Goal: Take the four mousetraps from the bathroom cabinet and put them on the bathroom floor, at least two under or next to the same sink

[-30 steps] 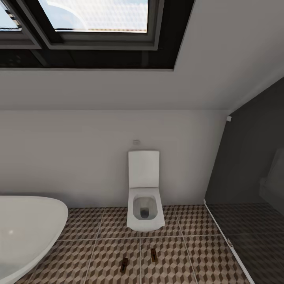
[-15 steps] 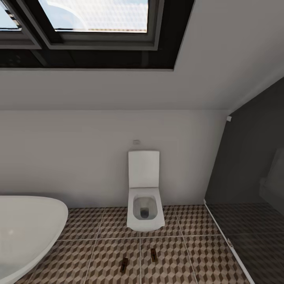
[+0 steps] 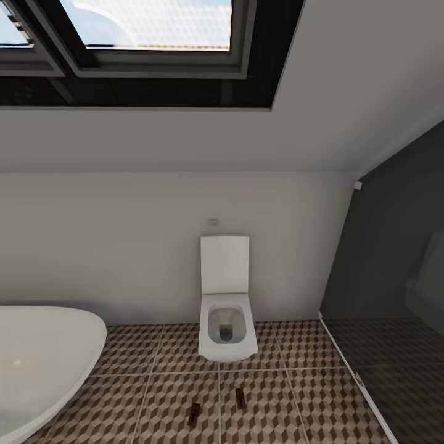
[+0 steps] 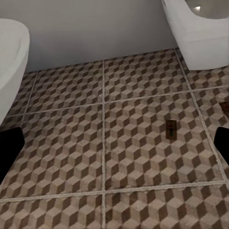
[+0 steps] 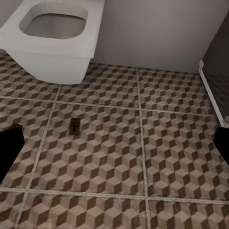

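Two mousetraps lie flat on the bathroom floor (image 3: 154,382) in front of the toilet: one (image 3: 195,413) to the left, one (image 3: 240,398) to the right. The left wrist view looks down on the left mousetrap (image 4: 170,129), with the other (image 4: 225,106) at the picture's edge. The right wrist view has the right mousetrap (image 5: 74,126) below the toilet bowl. My left gripper (image 4: 114,148) and right gripper (image 5: 114,148) both hang above the tiles, open, with nothing between their dark fingers (image 4: 9,148). The cabinet and the sink are out of view.
A white toilet (image 3: 227,320) stands against the back wall with its lid up. A rounded white bathtub (image 3: 43,357) fills the lower left. A dark glass shower screen (image 3: 382,296) closes off the right side. A skylight sits in the sloped ceiling.
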{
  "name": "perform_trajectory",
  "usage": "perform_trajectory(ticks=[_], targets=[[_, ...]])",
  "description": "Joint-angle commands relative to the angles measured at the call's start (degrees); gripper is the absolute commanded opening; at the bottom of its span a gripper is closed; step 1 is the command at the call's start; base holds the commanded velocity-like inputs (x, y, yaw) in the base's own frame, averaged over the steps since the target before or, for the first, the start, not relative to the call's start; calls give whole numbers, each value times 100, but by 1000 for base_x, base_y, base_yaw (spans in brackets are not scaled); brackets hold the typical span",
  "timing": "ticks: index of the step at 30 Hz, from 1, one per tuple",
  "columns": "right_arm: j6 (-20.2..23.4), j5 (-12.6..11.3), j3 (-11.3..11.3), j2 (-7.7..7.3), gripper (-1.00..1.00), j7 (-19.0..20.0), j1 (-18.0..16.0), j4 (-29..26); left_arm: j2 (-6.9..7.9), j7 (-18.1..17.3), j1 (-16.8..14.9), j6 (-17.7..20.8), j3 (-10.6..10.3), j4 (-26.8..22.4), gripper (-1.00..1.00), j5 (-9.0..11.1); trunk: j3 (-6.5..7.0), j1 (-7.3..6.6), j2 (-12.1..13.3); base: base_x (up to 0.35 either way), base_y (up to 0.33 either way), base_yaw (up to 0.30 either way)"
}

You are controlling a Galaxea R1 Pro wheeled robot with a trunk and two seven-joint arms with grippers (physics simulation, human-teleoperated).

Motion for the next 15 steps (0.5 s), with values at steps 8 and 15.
perform_trajectory(ticks=[8,15], targets=[[-14,1,32,21,100,-19,-2,-3,-17,40,-6,-24,-50,17,100,14,-7,3,-8,0,0,0],[-16,1,32,24,100,-28,-2,-4,-18,40,-6,-24,-50,17,100,14,-7,3,-8,0,0,0]])
